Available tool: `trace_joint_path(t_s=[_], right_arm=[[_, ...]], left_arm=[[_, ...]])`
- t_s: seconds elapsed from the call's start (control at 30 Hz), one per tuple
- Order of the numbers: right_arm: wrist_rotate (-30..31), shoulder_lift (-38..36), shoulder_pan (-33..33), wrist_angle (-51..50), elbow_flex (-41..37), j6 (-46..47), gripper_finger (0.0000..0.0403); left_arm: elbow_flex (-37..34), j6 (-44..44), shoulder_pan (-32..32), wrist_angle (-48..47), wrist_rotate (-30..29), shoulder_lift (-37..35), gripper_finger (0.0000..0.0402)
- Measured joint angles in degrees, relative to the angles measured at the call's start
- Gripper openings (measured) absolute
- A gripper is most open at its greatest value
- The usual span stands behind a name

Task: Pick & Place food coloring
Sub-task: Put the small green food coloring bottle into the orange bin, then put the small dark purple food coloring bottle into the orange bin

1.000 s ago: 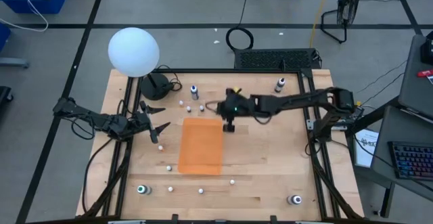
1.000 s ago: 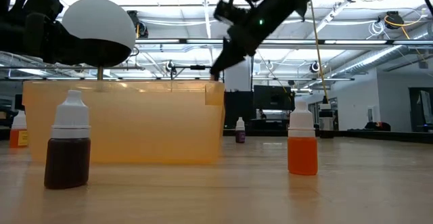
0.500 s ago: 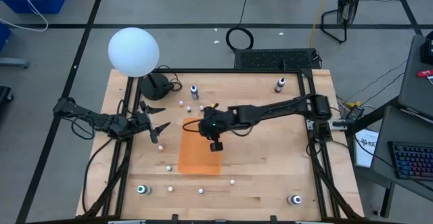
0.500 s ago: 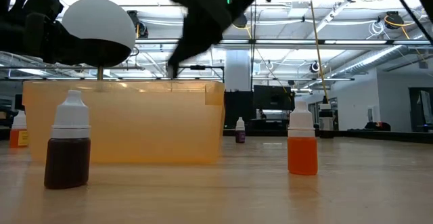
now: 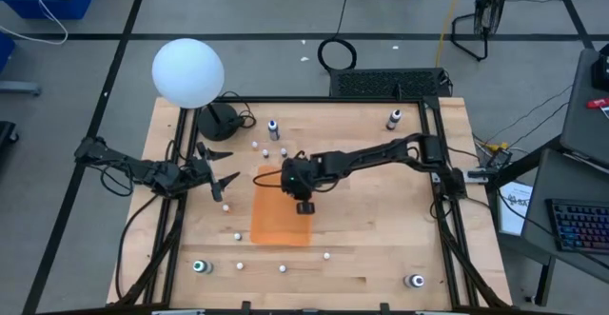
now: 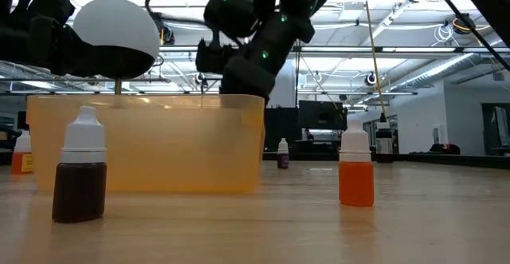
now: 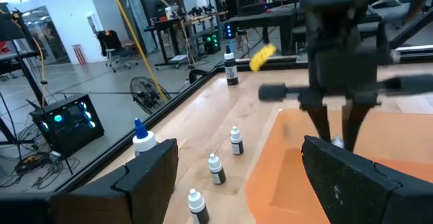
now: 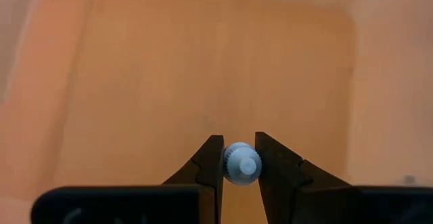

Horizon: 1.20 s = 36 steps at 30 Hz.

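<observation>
My right gripper (image 8: 241, 164) hangs over the orange bin (image 5: 282, 215) at mid-table, shut on a small food coloring bottle (image 8: 241, 162) with a pale cap. In the left wrist view it (image 7: 336, 126) points down into the bin. My left gripper (image 5: 219, 168) stands open at the table's left, holding nothing. Other food coloring bottles stand upright on the wood: a brown one (image 6: 80, 176), an orange one (image 6: 356, 172), and three small ones (image 7: 215, 168) beyond the bin's far left corner. My right gripper pinches the bottle's pale ribbed cap (image 8: 233, 164) between its two fingertips (image 8: 211, 162). The fingers slant steeply down from the table's right side. The bottle is lifted clear above the bin's floor; its body is hidden under the cap.
A white globe lamp (image 5: 187, 72) on a dark base stands at the far left corner. Taller bottles stand at the far edge (image 5: 273, 127) (image 5: 393, 118). More small bottles dot the near part of the table (image 5: 283, 268). Bare wood lies right of the bin.
My right gripper has gone left, toward the near edge and down with the bottle, from beyond the bin's far right corner to a place over the bin. It has tipped more steeply downward and stayed shut on the bottle.
</observation>
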Motion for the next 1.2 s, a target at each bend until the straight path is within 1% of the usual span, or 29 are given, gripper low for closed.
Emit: trace_joint_path(t_s=[0.4, 0.47, 0.57, 0.7, 0.83, 1.0, 1.07, 1.13, 1.2], right_arm=[[0.2, 0.55, -0.71, 1.23, 0.0, -1.59, 0.0052], [0.33, 0.57, -0.78, 1.71, 0.0, -1.62, 0.0071], [0.28, 0.57, -0.71, 2.23, 0.0, -1.49, 0.0118], [0.3, 0.55, -0.64, 2.32, 0.0, -0.56, 0.0163], [0.32, -0.5, -0.67, 2.51, -0.04, -0.27, 0.0184], [0.6, -5.19, -0.64, 1.39, -0.04, -0.59, 0.0189], [2.07, -7.89, -0.64, -0.89, -0.04, -0.59, 0.0188], [5.28, -10.82, -0.64, -3.87, -0.02, -0.64, 0.0185], [9.41, -13.19, -0.64, -9.0, -0.02, -0.25, 0.0185]], left_arm=[[-0.01, 0.0, 0.0, -0.05, 0.02, 0.0, 0.031], [0.0, 0.0, 0.0, -0.05, 0.01, 0.0, 0.031], [0.0, 0.0, 0.0, -0.07, 0.02, 0.0, 0.031], [0.0, 0.0, 0.0, -0.07, 0.02, 0.0, 0.031], [0.0, 0.0, 0.0, -0.07, 0.01, 0.0, 0.031], [0.0, 0.0, 0.0, -0.07, 0.02, 0.0, 0.031], [0.0, 0.0, 0.0, -0.08, 0.02, -0.01, 0.031], [0.0, 0.0, 0.0, -0.09, 0.02, 0.0, 0.031], [0.0, 0.0, 0.0, -0.09, 0.0, 0.0, 0.031]])
